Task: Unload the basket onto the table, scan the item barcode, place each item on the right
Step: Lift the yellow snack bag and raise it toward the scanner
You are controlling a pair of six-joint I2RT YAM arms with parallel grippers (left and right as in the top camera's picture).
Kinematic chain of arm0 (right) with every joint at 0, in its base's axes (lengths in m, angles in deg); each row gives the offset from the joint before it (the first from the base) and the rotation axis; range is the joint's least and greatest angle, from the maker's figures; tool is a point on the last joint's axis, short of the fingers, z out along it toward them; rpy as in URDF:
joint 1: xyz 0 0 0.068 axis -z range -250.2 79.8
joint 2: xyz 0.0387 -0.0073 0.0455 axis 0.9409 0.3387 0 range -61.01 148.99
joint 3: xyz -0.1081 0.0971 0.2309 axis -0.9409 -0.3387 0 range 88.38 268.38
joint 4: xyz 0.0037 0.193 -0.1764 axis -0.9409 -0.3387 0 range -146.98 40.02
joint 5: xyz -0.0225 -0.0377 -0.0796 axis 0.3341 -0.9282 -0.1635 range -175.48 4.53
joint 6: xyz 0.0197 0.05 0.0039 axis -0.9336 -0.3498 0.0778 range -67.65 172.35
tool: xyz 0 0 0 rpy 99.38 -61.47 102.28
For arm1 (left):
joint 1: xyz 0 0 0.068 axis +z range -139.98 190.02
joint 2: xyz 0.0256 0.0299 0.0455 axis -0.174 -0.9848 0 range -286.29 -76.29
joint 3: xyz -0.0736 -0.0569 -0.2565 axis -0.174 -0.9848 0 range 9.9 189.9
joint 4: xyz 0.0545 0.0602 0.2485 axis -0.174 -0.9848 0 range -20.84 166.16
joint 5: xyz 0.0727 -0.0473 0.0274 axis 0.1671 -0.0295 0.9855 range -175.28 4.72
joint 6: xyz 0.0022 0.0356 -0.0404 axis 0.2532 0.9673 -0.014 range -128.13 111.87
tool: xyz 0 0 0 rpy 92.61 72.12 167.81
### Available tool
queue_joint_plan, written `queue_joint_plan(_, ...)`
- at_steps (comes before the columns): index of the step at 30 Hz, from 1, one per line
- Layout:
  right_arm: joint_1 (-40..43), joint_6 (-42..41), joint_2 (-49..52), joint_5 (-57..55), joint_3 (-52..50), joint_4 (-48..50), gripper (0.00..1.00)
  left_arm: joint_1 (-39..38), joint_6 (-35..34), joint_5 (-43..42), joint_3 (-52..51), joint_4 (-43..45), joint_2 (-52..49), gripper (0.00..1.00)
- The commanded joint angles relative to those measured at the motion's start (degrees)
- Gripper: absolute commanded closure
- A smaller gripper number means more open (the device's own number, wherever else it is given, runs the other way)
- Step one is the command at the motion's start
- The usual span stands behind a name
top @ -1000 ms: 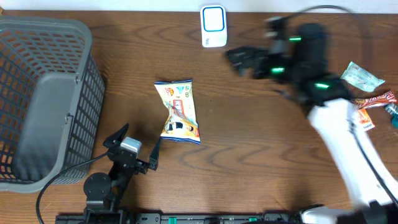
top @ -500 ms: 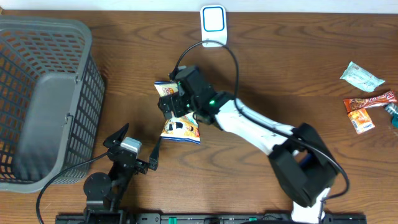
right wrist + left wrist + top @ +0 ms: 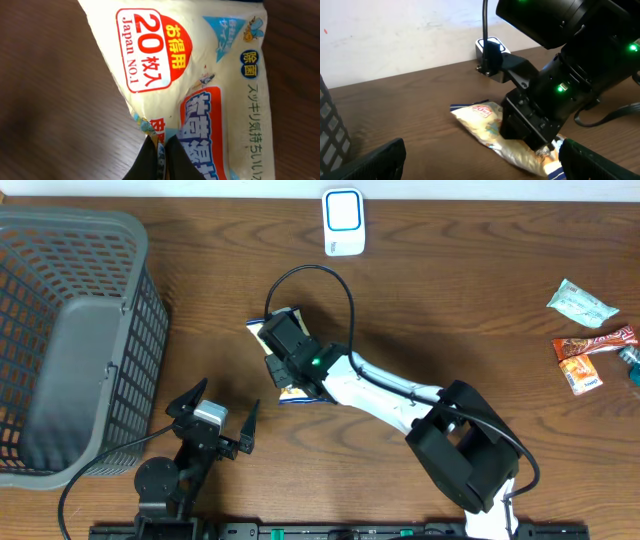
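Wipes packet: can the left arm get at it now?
Probably not cleanly: the right gripper is shut on the wipes packet and its body covers most of it. The open left gripper sits nearby, but only packet edges show.

Reaches the right arm [image 3: 390,392] far across, wrist bent down, right claw [image 3: 159,150] pinched tight on the packet [image 3: 210,75]; holds the left claw [image 3: 226,400] spread wide, well above the table
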State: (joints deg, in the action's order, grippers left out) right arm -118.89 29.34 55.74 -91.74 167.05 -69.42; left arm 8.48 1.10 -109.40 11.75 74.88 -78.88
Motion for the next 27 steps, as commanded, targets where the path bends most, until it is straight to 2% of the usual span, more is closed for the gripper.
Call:
queue_joint_plan(1,2.9,-2.5,-0.2,-3.3,0.5,-4.8,0.99,0.3,-0.1,-1.2,-1.6,-1.0,0.1,0.02)
queue_joint_plan(5,8.0,-6.9,-4.2,-2.6,0.5,-14.2,0.99,0.3,-0.1,-1.2,-1.6,-1.0,0.1,0.02)
queue_joint_plan(8,13.0,-7.3,-8.4,2.8,0.5,-19.3,0.99,0.3,-0.1,-1.2,-1.6,-1.0,0.1,0.02)
queue_joint_plan(11,18.9,-3.5,-12.5,14.3,0.5,-21.4,0.99,0.3,-0.1,-1.2,-1.6,-1.0,0.1,0.02)
queue_joint_plan(16,30.6,4.6,-16.5,42.2,0.5,-23.6,0.99,0.3,-0.1,-1.2,-1.6,-1.0,0.1,0.02)
queue_joint_plan(18,33.8,6.0,-16.5,50.1,0.4,-24.5,0.99,0.3,-0.1,-1.2,-1.6,-1.0,0.1,0.02)
queue_joint_plan(21,36.9,6.8,-16.2,51.5,0.0,-26.3,0.99,0.3,-0.1,-1.2,-1.6,-1.0,0.1,0.02)
queue_joint_plan(22,37.1,6.8,-16.2,49.0,-0.1,-27.3,0.93,0.3,-0.1,-1.2,-1.6,-1.0,0.1,0.02)
queue_joint_plan(23,36.9,6.8,-16.2,46.7,-0.1,-28.4,0.82,0.3,-0.1,-1.2,-1.6,-1.0,0.1,0.02)
queue_joint_plan(25,35.6,6.8,-16.2,43.9,-0.1,-29.8,0.68,0.3,-0.1,-1.2,-1.6,-1.0,0.1,0.02)
queue_joint_plan(27,33.8,6.2,-16.2,41.8,-0.1,-29.0,0.36,0.3,-0.1,-1.2,-1.6,-1.0,0.1,0.02)
